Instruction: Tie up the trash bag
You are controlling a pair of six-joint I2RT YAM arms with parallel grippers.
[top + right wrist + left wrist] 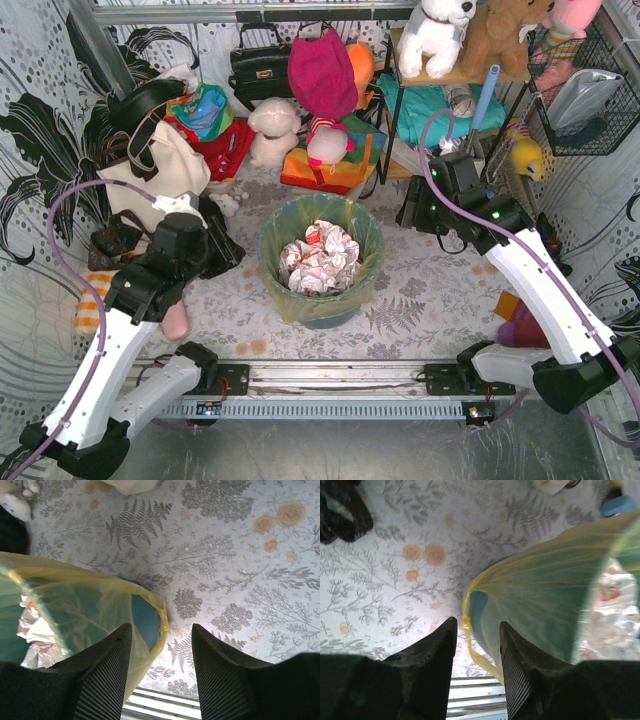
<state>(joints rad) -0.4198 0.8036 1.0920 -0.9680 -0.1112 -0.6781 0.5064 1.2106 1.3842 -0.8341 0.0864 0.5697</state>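
Observation:
The trash bag (283,297) is thin yellow-green plastic, lining a teal round bin (335,320) at the table's middle, its edge folded down over the rim. Crumpled white paper (320,258) fills it. My left gripper (222,248) is open just left of the bin. In the left wrist view (477,625) the bag's (540,595) bunched yellow edge strip (470,647) hangs between the fingers, untouched. My right gripper (418,208) is open right of the bin. In the right wrist view (161,626) the bag's (75,595) yellow hem (164,622) lies between the fingers, close to the left one.
A cream tote bag with black handles (160,175) stands behind my left arm. Plush toys (272,130), a black handbag (260,65) and a shelf (450,90) crowd the back. A wire basket (590,100) hangs far right. A metal rail (330,378) runs along the front edge.

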